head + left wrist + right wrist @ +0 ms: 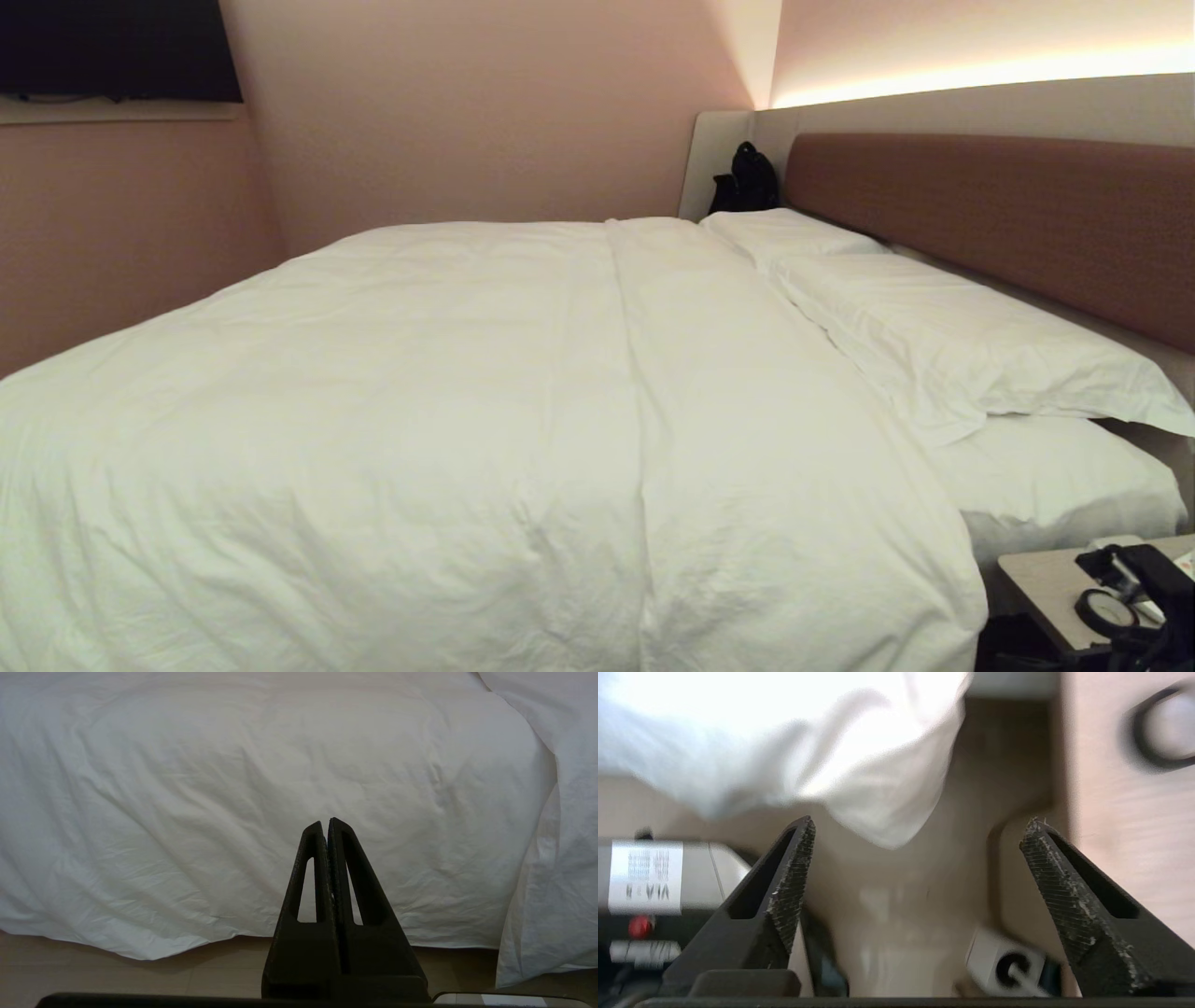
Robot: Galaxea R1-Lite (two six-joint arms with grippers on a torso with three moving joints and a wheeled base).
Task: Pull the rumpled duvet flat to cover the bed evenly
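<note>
White and puffy, the duvet (pixel 448 420) spreads from the frame's left edge across the bed (pixel 1008 215) to the pillows (pixel 934 327) at right, softly creased. Left gripper (pixel 325 822) pressed closed, empty; right gripper (pixel 920 828) spread wide, empty.

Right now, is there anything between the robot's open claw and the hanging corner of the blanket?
No. In the right wrist view, the right gripper stands open just below the duvet corner, apart from it. Between them shows only bare floor.
</note>
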